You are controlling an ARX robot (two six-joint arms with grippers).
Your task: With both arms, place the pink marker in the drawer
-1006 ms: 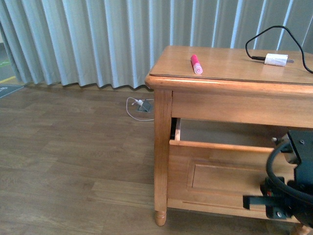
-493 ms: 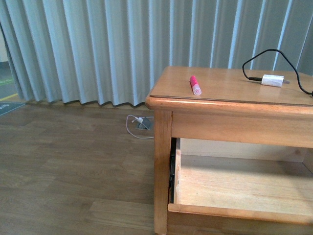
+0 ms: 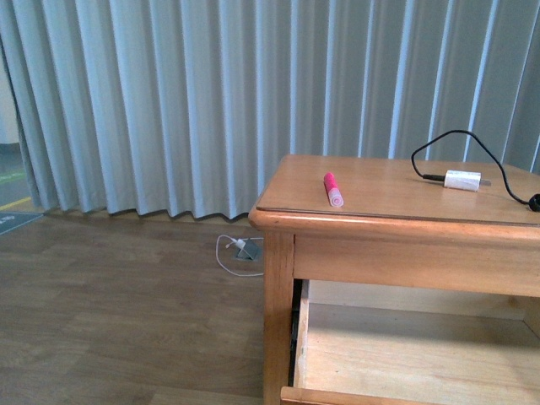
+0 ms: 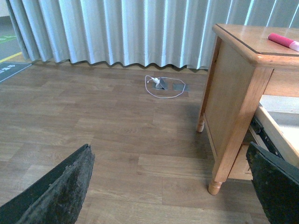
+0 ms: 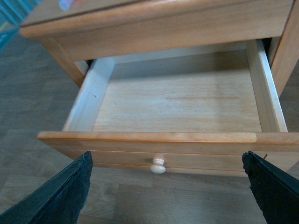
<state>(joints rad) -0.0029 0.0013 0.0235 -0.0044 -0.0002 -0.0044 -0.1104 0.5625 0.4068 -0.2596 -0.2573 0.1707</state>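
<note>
The pink marker (image 3: 333,189) lies on the cabinet top near its front left corner, pale cap toward me; the left wrist view shows the pink marker (image 4: 283,41) too. Below it the drawer (image 3: 301,337) is pulled far out, with nothing on its bare floor. My right gripper (image 5: 167,157) hangs open in front of the drawer's front panel (image 5: 140,137), just above the round knob (image 5: 158,166), touching nothing. My left gripper (image 4: 169,156) is open over the floor, left of the cabinet's front leg (image 4: 216,185). Neither arm shows in the front view.
A white charger plug (image 3: 462,179) with a black cable lies on the cabinet top, right of the marker. A white cable and a floor socket (image 3: 242,250) lie by the pleated curtain (image 3: 169,101). Wood floor (image 4: 93,116) stretches to the left.
The drawer has come much further out and its inside now shows. The black arm seen at the lower right one second ago has left the front view. The cabinet sits lower in the picture.
</note>
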